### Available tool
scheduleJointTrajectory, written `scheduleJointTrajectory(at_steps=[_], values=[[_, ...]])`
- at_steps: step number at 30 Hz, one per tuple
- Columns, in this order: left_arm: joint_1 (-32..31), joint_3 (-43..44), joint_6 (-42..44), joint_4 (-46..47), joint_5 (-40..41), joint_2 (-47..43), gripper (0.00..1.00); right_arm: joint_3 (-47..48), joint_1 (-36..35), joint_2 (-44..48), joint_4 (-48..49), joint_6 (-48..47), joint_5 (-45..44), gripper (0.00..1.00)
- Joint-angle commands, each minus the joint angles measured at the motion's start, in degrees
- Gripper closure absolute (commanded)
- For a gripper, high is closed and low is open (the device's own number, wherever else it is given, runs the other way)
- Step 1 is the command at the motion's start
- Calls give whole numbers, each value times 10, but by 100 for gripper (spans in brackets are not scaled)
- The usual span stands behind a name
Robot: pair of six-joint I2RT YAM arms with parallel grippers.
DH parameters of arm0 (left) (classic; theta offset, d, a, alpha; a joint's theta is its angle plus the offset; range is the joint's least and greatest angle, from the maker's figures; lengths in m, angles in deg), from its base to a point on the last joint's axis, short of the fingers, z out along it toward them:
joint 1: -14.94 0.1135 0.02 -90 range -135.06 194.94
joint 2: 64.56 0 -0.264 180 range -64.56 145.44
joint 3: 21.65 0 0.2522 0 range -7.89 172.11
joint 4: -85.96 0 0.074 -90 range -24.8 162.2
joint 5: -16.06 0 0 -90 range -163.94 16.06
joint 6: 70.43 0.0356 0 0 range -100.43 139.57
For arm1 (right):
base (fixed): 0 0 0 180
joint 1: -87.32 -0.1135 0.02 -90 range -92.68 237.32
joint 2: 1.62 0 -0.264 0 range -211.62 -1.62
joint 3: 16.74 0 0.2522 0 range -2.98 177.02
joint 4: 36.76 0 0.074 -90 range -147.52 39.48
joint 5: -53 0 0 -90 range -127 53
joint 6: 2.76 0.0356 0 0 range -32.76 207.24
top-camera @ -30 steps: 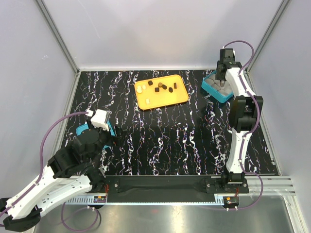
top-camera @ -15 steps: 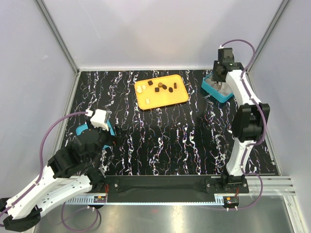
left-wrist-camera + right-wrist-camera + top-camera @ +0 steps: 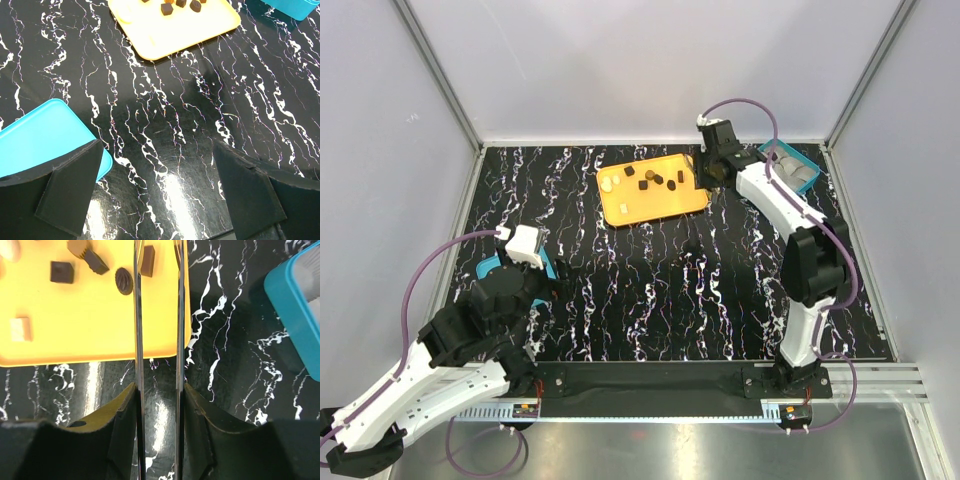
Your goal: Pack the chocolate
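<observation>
Left arm (image 3: 420, 385) and right arm (image 3: 770, 195) are white shells with chunky black joints, purple cables (image 3: 420, 270) looping off them, left gripper (image 3: 156, 146) all matte black wedges.

The table (image 3: 170, 150) looks glossy, the tray (image 3: 75, 330) smooth plastic.

Right wrist view: right claw (image 3: 156, 290) tips run off the top edge, not visible. Chocolate (image 3: 62, 271): dark oval piece partly behind a finger, cream piece clipped at the top-left corner. Orange tray (image 3: 75, 330) cut top and left. Teal box (image 3: 295, 300) cut at right.

Left wrist view: left claw (image 3: 160, 190) fingers cut at the bottom. Teal lid (image 3: 40, 135) runs off the left edge, part behind a finger. Tray and pieces clipped at top; box just a corner.

Top view: lid mostly under left arm (image 3: 450, 350), box partly behind right arm (image 3: 815, 265), pieces too small to tell shape.
</observation>
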Motion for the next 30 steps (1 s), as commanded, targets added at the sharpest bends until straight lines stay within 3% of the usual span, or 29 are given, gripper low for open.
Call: scheduleJointTrajectory(at_steps=[1,30], values=[[-2,2,4,23,16,5,1,30,-10,-27,23,7,-1,55],[-2,0,5,24,9,1,1,68,-29,-116,3,2,-17,59]])
